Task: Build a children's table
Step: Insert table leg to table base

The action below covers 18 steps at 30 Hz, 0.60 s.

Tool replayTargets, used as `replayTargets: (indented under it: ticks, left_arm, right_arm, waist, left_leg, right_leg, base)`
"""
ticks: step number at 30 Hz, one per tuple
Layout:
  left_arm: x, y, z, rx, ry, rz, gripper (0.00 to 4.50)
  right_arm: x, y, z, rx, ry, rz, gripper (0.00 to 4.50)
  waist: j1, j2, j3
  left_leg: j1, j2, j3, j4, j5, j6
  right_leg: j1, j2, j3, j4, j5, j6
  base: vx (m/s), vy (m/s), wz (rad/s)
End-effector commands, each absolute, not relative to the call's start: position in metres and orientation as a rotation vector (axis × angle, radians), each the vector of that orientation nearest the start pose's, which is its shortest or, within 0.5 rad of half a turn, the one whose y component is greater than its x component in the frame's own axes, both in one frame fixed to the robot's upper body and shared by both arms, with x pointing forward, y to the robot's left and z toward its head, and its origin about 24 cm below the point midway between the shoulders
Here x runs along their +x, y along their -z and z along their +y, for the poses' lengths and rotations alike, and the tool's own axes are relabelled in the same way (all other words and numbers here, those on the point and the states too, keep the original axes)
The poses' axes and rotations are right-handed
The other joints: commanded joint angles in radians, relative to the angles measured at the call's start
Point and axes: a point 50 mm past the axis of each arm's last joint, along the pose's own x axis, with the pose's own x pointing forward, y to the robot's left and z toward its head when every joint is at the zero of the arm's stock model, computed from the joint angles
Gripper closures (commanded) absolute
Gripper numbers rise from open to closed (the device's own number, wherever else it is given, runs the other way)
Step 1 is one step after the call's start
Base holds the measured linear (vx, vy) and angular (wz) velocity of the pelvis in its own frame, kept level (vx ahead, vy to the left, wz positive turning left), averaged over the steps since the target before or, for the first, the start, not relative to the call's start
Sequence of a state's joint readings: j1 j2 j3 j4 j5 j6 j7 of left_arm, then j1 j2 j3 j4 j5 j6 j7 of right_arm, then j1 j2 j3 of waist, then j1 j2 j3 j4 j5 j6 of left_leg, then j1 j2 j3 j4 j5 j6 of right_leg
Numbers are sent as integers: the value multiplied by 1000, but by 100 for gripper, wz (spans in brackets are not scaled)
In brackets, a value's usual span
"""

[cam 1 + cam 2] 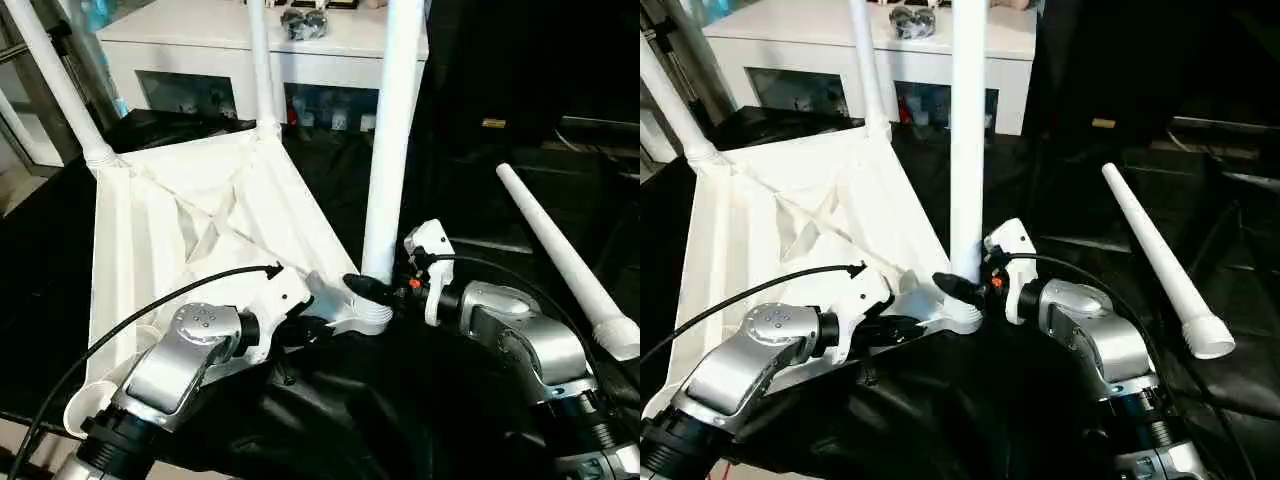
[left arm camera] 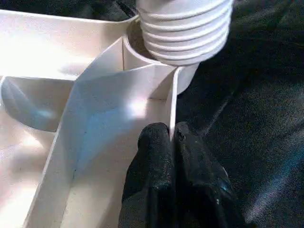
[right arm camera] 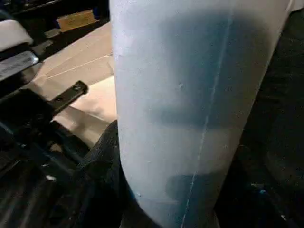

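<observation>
Tabletop lies upside down on the black-draped desk, ribbed underside up, with two legs already standing in its far corner sockets. The step in hand looks like fitting the third leg: it stands upright in the near corner socket, and in the left wrist view its threaded end is not fully down in the socket. The right gripper has its fingers closed around the base of this leg. The left gripper pinches a thin rib of the tabletop just beside that socket, fingers shut on it, seemingly to steady the top. A fourth leg lies loose on the desk, well apart to the right. The next move probably calls for turning or pressing the held leg home while the tabletop stays braced.
</observation>
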<state>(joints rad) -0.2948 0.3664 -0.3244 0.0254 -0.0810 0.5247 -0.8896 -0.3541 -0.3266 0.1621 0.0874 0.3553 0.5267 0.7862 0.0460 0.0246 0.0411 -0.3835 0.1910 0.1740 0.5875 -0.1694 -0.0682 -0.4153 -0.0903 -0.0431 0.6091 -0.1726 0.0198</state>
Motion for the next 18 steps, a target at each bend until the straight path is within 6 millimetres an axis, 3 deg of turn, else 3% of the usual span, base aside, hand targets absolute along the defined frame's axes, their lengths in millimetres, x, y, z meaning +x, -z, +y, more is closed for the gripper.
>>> replayTargets:
  ticks: [1,3,8,9,10,11,12,16,17,18]
  left_arm:
    - [267,-45,110,218,1124,481,450]
    - [267,-46,110,219,1127,480,450]
    - [267,-48,110,214,1132,476,450]
    - [267,-48,110,214,1132,477,450]
    - [267,-48,111,214,1134,478,450]
    - [267,-48,112,216,1137,479,450]
    - [267,-47,112,217,1138,479,450]
    - [267,-47,112,221,1147,483,450]
    - [267,-47,111,221,1147,482,450]
    - [267,-48,111,221,1147,481,450]
  right_arm:
    - [288,-72,-115,61,-1037,350,258]
    - [289,-70,-114,55,-1035,357,258]
    - [293,-67,-113,39,-1040,366,258]
    - [294,-66,-113,35,-1034,364,258]
    - [297,-65,-112,33,-1022,361,258]
    - [299,-63,-113,35,-1012,362,258]
    - [300,-62,-113,35,-1007,364,258]
    - [303,-58,-113,30,-988,374,258]
    - [304,-58,-113,37,-985,371,258]
    - [305,-58,-114,45,-982,368,258]
  waist:
    - [7,-20,-53]
    - [8,-26,-53]
    - [7,-24,-53]
    - [7,-19,-53]
    - [4,-23,-52]
    - [3,-16,-53]
    - [1,-19,-52]
    - [1,-19,-55]
    - [0,-23,-55]
    - [1,-21,-55]
  left_leg:
    - [8,21,-4,-71,-281,15]
    - [7,21,-4,-71,-283,14]
    - [7,22,-5,-71,-281,14]
    - [8,22,-5,-72,-285,12]
    - [6,20,-5,-72,-294,9]
    - [7,20,-6,-71,-299,5]
    - [7,20,-6,-72,-302,4]
    - [8,22,-5,-71,-281,9]
    - [6,21,-5,-72,-281,11]
    - [7,21,-5,-72,-283,12]
  right_leg:
    - [42,-35,28,-91,-408,-134]
    - [42,-36,28,-92,-418,-128]
    - [41,-36,28,-89,-395,-140]
    - [39,-36,28,-89,-398,-141]
    - [40,-36,27,-91,-415,-139]
    - [38,-37,27,-92,-421,-140]
    - [38,-36,27,-93,-423,-141]
    - [42,-34,28,-84,-346,-167]
    - [45,-33,26,-84,-345,-166]
    - [44,-34,26,-84,-352,-165]
  base:
    - [0,0,0]
    - [0,0,0]
    - [0,0,0]
    - [0,0,0]
    - [0,0,0]
    - [0,0,0]
    - [0,0,0]
    - [0,0,0]
    - [0,0,0]
    - [0,0,0]
